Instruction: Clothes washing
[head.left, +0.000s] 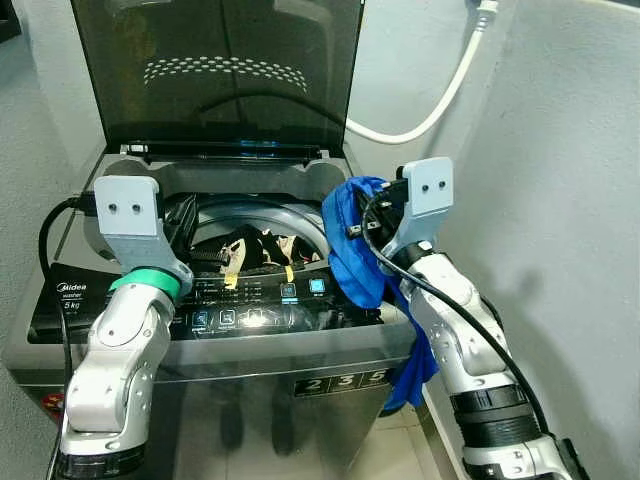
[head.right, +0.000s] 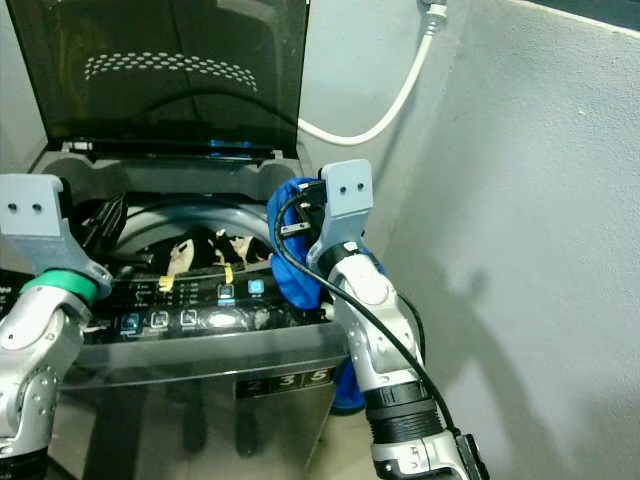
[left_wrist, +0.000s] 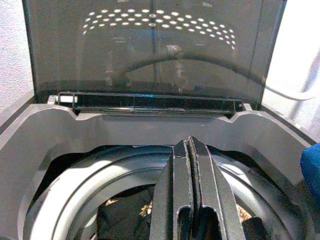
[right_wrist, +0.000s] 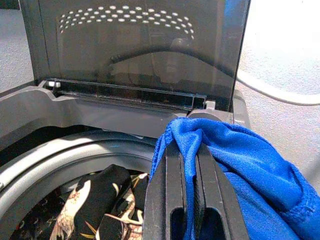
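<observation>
A home laundry corner: a grey Midea top-load washing machine (head.left: 250, 345) with its tinted lid (head.left: 220, 70) raised stands against plain grey walls (head.left: 560, 200), a white hose (head.left: 430, 105) behind it.

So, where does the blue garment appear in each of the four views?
Left eye view: blue garment, right of centre, draped over the machine's right edge.
Right eye view: middle.
Left wrist view: sliver at right edge.
Right wrist view: clamped between the right gripper fingers.
Shared landmark: raised dark lid.
</observation>
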